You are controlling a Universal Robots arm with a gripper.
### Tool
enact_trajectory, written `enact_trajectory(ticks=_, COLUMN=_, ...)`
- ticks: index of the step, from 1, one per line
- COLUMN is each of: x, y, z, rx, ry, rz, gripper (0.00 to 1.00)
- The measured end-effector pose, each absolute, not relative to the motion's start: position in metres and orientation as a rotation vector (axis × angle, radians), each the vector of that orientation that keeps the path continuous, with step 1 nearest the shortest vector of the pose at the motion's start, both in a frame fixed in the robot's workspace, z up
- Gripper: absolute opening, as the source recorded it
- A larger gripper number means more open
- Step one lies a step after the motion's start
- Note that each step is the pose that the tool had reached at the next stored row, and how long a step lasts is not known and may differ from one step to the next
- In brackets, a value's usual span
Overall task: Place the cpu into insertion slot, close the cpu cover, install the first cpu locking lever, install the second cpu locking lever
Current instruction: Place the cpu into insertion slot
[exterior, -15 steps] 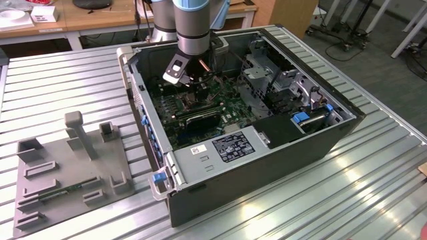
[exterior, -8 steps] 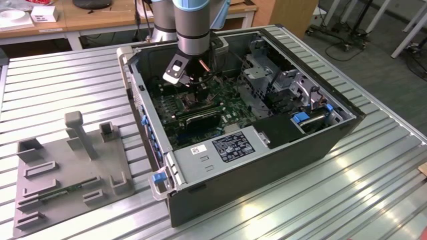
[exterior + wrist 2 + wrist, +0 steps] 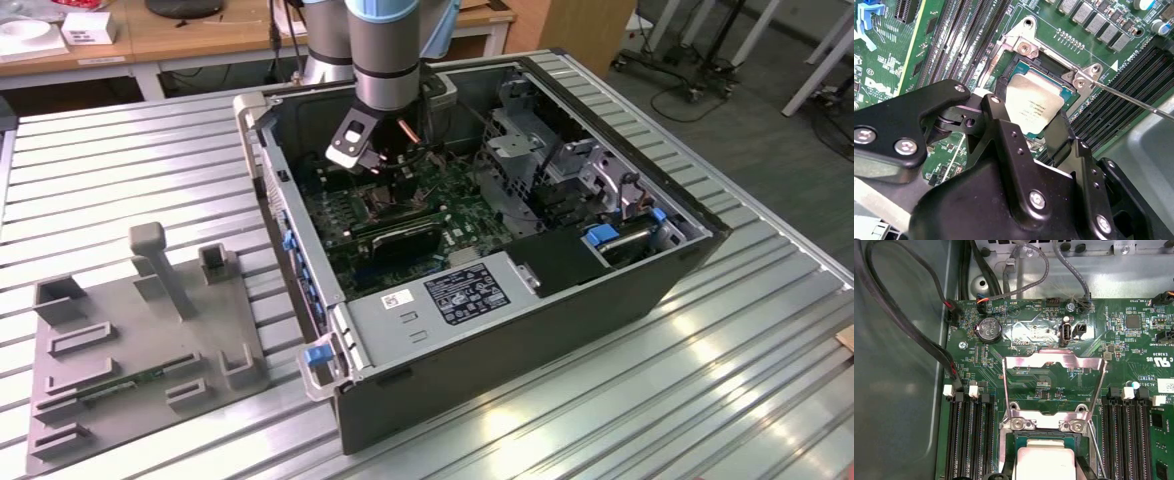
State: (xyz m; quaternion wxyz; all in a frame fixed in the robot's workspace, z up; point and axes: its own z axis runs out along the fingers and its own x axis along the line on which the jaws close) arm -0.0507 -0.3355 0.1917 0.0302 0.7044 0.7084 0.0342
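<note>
The cpu (image 3: 1036,100) is a pale silver square lying flat in the insertion slot (image 3: 1069,92) on the green motherboard. In the second wrist view my gripper (image 3: 1029,120) straddles it, its black fingers (image 3: 999,117) pressed against two opposite edges. The first wrist view shows the cpu (image 3: 1046,460) in the slot too. The cpu cover (image 3: 1054,360), a silvery open frame, stands swung back from the slot on its hinge. A thin wire locking lever (image 3: 1134,100) sticks out beside the socket, unlatched. In the exterior view the gripper (image 3: 380,160) is low inside the open computer case (image 3: 534,330).
Black memory slots (image 3: 971,440) flank the socket on both sides. Cables (image 3: 949,365) run along the case wall, and a coin battery (image 3: 988,330) sits behind the cover. A drive cage (image 3: 534,150) fills the case's exterior-view right. A grey fixture plate (image 3: 134,340) lies outside at the exterior view's left.
</note>
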Motion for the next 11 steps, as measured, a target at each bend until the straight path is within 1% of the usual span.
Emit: enact_trajectory(ticks=11, x=-0.0508, y=-0.3355, z=0.1900, rx=2.171, ry=2.184, rz=0.105, gripper=0.54)
